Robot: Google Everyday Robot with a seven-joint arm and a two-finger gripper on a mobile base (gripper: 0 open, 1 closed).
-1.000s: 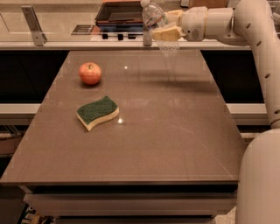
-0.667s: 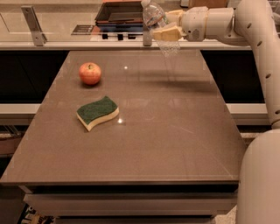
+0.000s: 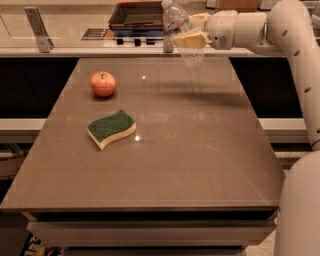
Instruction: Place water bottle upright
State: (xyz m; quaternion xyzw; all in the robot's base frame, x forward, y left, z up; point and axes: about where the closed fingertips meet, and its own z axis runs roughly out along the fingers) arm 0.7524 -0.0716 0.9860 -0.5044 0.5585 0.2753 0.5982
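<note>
My gripper point(image 3: 192, 31) reaches in from the upper right and is shut on the water bottle point(image 3: 181, 29), a clear ribbed plastic bottle. I hold it in the air above the far edge of the brown table point(image 3: 200, 150). The bottle is tilted, its white cap at the upper left near the top of the view and its base pointing down to the right. The fingers point(image 3: 189, 40) cover the middle of the bottle, but its label shows above them.
A red apple point(image 3: 103, 83) sits at the far left of the table. A green and yellow sponge point(image 3: 111, 128) lies left of centre. Behind the table runs a counter with a dark tray point(image 3: 137, 14) and a metal bracket point(image 3: 38, 28).
</note>
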